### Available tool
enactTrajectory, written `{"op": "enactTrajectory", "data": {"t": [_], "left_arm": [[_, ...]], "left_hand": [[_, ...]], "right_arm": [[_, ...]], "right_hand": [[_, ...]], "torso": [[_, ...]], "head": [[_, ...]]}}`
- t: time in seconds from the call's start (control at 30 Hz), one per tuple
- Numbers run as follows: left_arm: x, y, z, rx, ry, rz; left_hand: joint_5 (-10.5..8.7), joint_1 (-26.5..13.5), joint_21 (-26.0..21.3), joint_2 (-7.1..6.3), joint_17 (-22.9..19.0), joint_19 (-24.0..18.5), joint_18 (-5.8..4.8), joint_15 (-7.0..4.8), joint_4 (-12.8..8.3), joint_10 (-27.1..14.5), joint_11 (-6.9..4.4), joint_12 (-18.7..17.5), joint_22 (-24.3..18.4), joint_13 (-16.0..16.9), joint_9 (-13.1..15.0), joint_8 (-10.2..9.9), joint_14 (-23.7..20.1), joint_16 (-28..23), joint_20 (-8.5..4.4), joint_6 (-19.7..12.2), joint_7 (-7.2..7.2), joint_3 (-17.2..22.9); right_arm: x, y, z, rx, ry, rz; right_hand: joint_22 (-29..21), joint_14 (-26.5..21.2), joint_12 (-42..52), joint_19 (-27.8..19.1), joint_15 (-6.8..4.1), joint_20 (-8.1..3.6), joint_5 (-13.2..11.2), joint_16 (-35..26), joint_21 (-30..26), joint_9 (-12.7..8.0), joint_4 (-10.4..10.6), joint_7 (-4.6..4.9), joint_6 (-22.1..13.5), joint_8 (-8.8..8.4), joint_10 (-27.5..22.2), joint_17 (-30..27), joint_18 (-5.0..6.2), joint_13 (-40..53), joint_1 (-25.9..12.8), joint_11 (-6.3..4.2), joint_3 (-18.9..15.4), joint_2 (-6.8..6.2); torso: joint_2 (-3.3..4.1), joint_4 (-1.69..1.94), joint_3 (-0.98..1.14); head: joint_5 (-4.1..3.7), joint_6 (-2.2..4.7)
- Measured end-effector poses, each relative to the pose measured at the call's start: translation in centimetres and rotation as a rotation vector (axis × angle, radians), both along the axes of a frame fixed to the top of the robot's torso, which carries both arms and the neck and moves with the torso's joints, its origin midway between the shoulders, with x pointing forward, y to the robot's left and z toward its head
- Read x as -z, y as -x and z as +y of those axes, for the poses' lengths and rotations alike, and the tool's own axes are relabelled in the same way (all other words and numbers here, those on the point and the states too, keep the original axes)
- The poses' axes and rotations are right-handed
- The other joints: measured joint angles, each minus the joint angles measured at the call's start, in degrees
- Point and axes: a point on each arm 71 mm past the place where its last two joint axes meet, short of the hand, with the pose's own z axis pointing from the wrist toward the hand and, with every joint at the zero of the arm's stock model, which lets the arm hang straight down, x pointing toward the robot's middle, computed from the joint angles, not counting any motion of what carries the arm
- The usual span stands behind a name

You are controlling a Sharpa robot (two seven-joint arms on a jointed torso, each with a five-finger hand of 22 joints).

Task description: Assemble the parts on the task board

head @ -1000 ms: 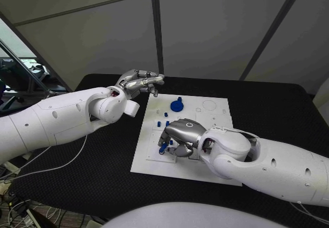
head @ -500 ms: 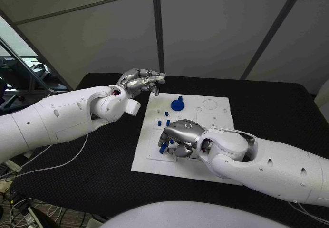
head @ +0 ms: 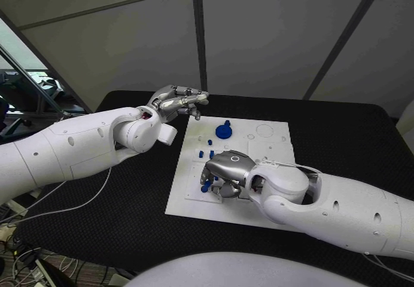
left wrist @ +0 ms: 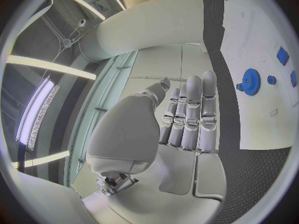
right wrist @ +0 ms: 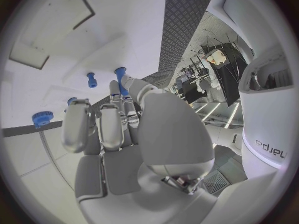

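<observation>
Your white rectangular task board (head: 194,197), one round blue gear (head: 224,132), right hand (head: 226,173) pinching one small blue peg (head: 205,188), left hand (head: 177,103) curled, holding nothing.

Surface: black table (head: 345,128) carrying the white rectangular task board (head: 267,136) at its middle.
Left hand (head: 177,101): raised over the surface just beyond the board's far left corner.
Right hand (head: 226,173): low over the board's near left part.
Blue round gear-shaped part (head: 224,132): on the board's far half, between the two hands.
Small blue pegs (head: 210,143): on the board, between gear and right hand.
Blue peg (right wrist: 120,79): at the right hand's fingertips; it is pinched.
</observation>
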Motion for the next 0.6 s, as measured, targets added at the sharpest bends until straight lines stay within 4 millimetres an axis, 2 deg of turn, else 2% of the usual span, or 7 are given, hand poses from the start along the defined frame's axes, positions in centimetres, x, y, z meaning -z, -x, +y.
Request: {"op": "enactTrajectory", "data": {"t": [0.6], "left_arm": [[0.03, 0.0, -0.02, 0.003, 0.0, 0.003]], "left_hand": [[0.0, 0.0, 0.0, 0.0, 0.0, 0.0, 0.0, 0.0, 0.0, 0.0, 0.0, 0.0, 0.0, 0.0, 0.0, 0.0, 0.0, 0.0, 0.0, 0.0, 0.0, 0.0]], "right_arm": [[-0.03, 0.24, 0.35, 0.002, 0.02, -0.028]], "right_hand": [[0.1, 0.0, -0.2, 0.0, 0.0, 0.0, 0.0, 0.0, 0.0, 0.0, 0.0, 0.14, 0.2, 0.19, 0.2, 0.0, 0.0, 0.0, -0.3, 0.21, 0.0, 0.03]], "torso": [[-0.03, 0.0, 0.03]], "head": [[0.05, 0.03]]}}
